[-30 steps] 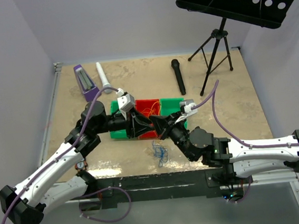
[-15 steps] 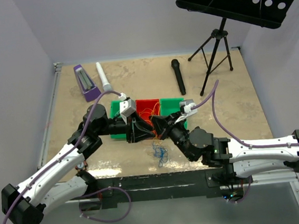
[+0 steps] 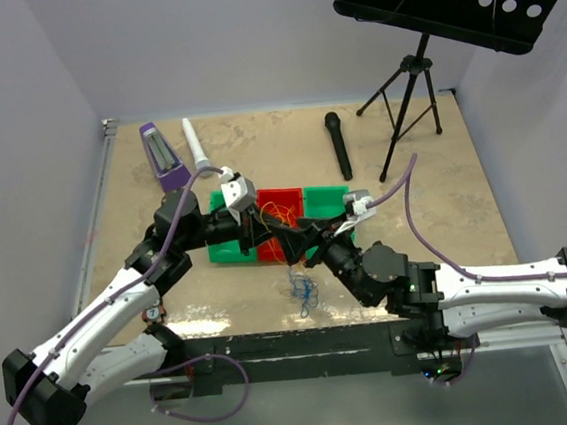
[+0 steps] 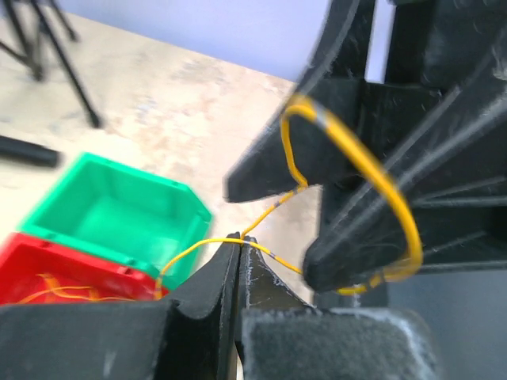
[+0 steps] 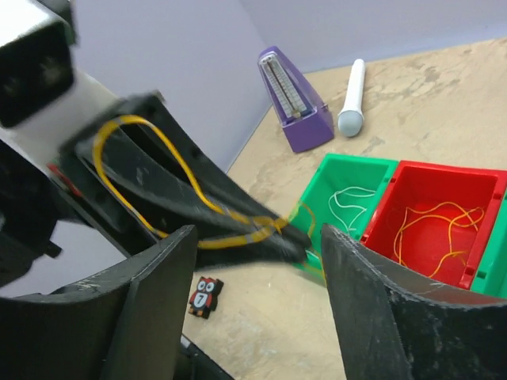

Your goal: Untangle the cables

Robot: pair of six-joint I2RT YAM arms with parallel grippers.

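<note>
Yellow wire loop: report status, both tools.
Left tool shut on thin yellow wire loop. Right tool open, facing it. Wire trails toward red plastic bin. Nothing seen blocking.

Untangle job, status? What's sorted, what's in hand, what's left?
Done: a white cable lies in the green bin, and orange-yellow cables lie in the red bin.
In hand: the left gripper is shut on a yellow cable; the right gripper stands open beside it.
Left: the blue tangle on the table in front of the bins, with no gripper on it.
</note>
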